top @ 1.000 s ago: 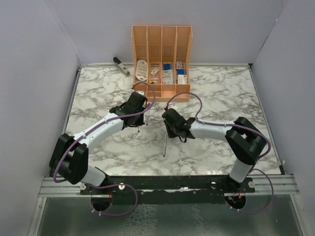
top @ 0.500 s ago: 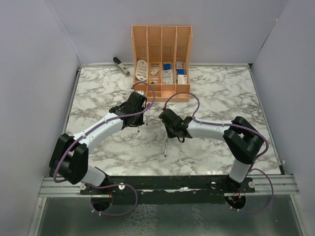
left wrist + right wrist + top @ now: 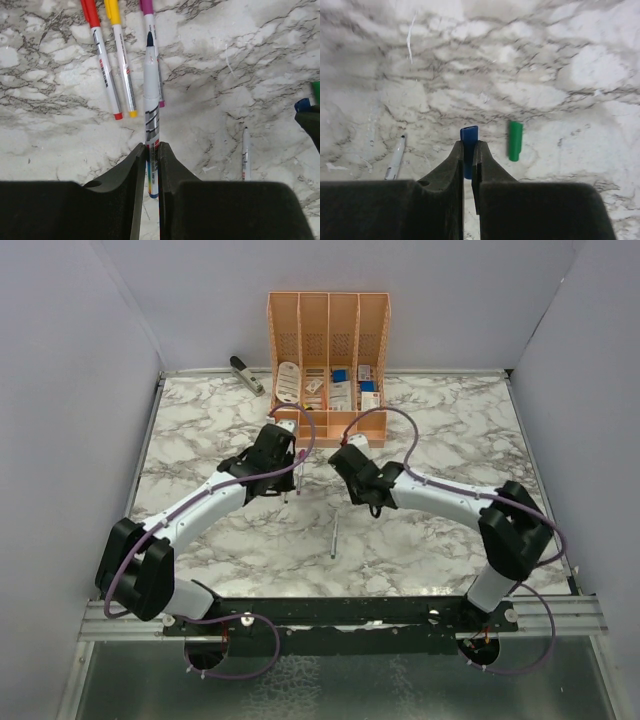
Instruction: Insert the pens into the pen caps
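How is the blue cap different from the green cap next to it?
The blue cap is pinched in the right pincer; the green cap lies loose on the marble table. The blue cap is partly hidden by the pincer; the green cap shows whole. Both are short plastic pen caps.
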Controlling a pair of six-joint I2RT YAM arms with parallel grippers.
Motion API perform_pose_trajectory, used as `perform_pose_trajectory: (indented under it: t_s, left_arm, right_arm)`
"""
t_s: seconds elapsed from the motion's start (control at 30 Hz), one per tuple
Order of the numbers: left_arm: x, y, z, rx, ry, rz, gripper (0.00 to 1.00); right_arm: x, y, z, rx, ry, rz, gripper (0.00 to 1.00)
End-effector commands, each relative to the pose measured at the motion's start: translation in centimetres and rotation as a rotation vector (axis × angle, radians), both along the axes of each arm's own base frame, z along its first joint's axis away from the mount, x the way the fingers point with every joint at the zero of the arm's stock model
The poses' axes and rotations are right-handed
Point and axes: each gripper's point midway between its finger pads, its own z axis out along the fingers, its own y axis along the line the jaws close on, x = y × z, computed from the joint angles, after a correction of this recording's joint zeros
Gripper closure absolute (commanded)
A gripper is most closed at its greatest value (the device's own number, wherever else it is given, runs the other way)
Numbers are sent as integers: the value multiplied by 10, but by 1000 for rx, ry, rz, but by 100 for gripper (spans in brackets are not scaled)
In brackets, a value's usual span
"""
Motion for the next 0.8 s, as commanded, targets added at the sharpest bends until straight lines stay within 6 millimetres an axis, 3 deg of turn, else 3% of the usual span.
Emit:
perform_pose_trajectory:
  t_s: [0.0, 0.2, 0.37, 0.47, 0.57, 0.77]
  left_arm:
    - [7, -21, 34, -129, -120, -88, 100]
    - [-4, -56, 75, -310, -271, -313, 100]
    - [-26, -86, 114, -503, -367, -506, 100]
    - [-40, -101, 132, -630, -403, -588, 100]
    - [-54, -112, 143, -731, -401, -663, 100]
    - [-67, -125, 145, -776, -360, -750, 100]
  right_arm:
    - [46, -9, 92, 188, -248, -74, 99]
    - [57, -20, 184, 503, -510, -22, 99]
    - [41, -27, 240, 706, -699, 57, 99]
    - [28, -21, 261, 806, -753, 124, 99]
    - [17, -14, 270, 894, -770, 174, 99]
    - [4, -2, 284, 999, -797, 261, 99]
